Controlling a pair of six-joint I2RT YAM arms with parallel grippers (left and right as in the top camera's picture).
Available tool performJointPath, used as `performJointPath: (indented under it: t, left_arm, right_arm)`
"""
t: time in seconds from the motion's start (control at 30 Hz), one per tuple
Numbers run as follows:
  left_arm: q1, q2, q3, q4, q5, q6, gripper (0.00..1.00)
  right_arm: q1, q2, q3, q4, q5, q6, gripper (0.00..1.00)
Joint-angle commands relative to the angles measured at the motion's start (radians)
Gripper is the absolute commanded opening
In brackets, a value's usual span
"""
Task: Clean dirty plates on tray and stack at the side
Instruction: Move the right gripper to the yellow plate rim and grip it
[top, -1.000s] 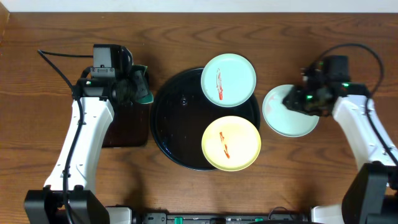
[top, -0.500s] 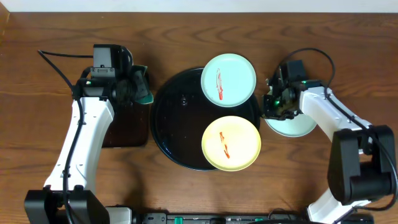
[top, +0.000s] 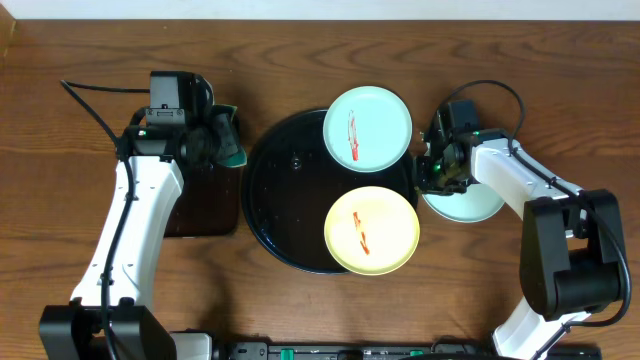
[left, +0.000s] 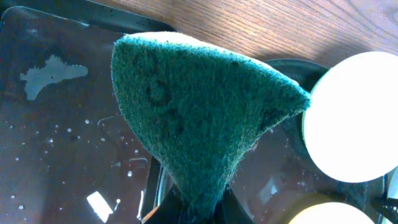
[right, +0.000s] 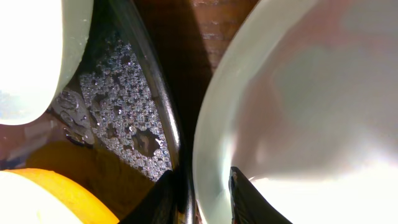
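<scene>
Overhead: your right gripper hides the 9 o'clock rim of the table plate. Left wrist: the sponge masks your left gripper; the frame crops the tray plate at 3 o'clock.

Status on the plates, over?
Left claw shut on sponge. Right claw astride rim of off-tray mint plate, grip unclear. Smeared mint plate and yellow plate on round tray. No obstruction seen.

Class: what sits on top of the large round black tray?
A pale mint-green round plate and a pale yellow round plate, both red-smeared. Beneath them the glossy black tray is partly covered.
</scene>
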Motion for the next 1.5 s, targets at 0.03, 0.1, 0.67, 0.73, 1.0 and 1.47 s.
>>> performJointPath:
  t: [0.03,0.1,0.67,0.73,1.0,1.47]
  left_arm:
    - [0.002,0.006,-0.010,-0.001,-0.006,-0.012,0.07]
    - [0.002,0.006,-0.010,0.000,-0.006,-0.012,0.08]
    - [0.002,0.006,-0.010,0.000,-0.006,-0.012,0.08]
    - [0.002,0.006,-0.010,0.000,-0.006,-0.012,0.07]
    - [0.002,0.006,-0.010,-0.001,-0.006,-0.012,0.07]
    - [0.002,0.006,-0.010,-0.002,-0.006,-0.012,0.07]
  right_arm:
    - [-0.030,0.024,0.009,-0.045,0.166,0.018,0.25]
    - [-0.046,0.024,0.009,-0.055,0.176,0.015,0.25]
    - [-0.079,0.018,0.076,-0.035,0.133,-0.143,0.38]
    - [-0.079,0.011,0.133,-0.095,0.118,-0.144,0.40]
    - [-0.076,-0.019,0.353,-0.349,-0.016,-0.139,0.47]
    - [-0.042,-0.018,0.195,-0.591,-0.060,-0.144,0.45]
